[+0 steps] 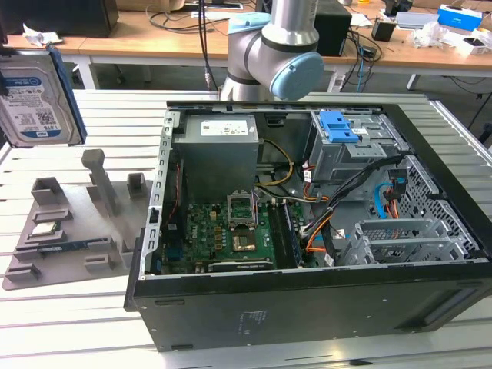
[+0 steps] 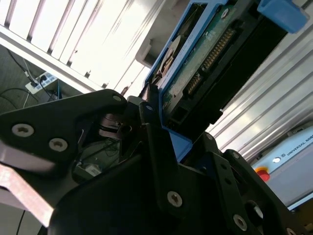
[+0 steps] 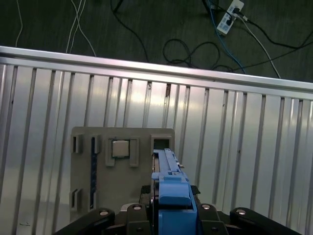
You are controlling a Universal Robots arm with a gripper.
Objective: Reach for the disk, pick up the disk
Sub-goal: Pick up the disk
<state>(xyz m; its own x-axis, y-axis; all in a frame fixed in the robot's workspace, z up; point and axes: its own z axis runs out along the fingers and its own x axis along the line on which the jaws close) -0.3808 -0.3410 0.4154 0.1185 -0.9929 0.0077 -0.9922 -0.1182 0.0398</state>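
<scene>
An open computer case (image 1: 307,307) lies on its side along the near edge of the slatted tabletop (image 1: 69,330). Its motherboard (image 1: 223,231) and power supply (image 1: 219,154) are exposed, and a drive cage with a blue latch (image 1: 338,127) sits in its far corner. Just beside the case, toward the tabletop's edge at the exterior view's left, a grey holder (image 1: 69,231) lies flat. A small square chip (image 1: 44,228) is seated in one of its pockets.

Farther back, over the far corner of the tabletop on the exterior view's left, the disk (image 1: 34,96) is held upright in the air. Its printed label faces the camera and a blue rail runs down its side.

In the second wrist view the gripper (image 2: 155,105) is clamped on the disk (image 2: 210,49), its black fingers (image 2: 159,147) pressing the blue rail at one end. The green circuit board faces that camera.

The first wrist view looks down past the disk (image 3: 171,193), seen edge-on, to the holder (image 3: 122,196) and chip (image 3: 120,148) on the tabletop below. The disk touches neither.

The arm (image 1: 277,54) rises at the far edge behind the case, and cluttered desks (image 1: 154,38) stand beyond it.
</scene>
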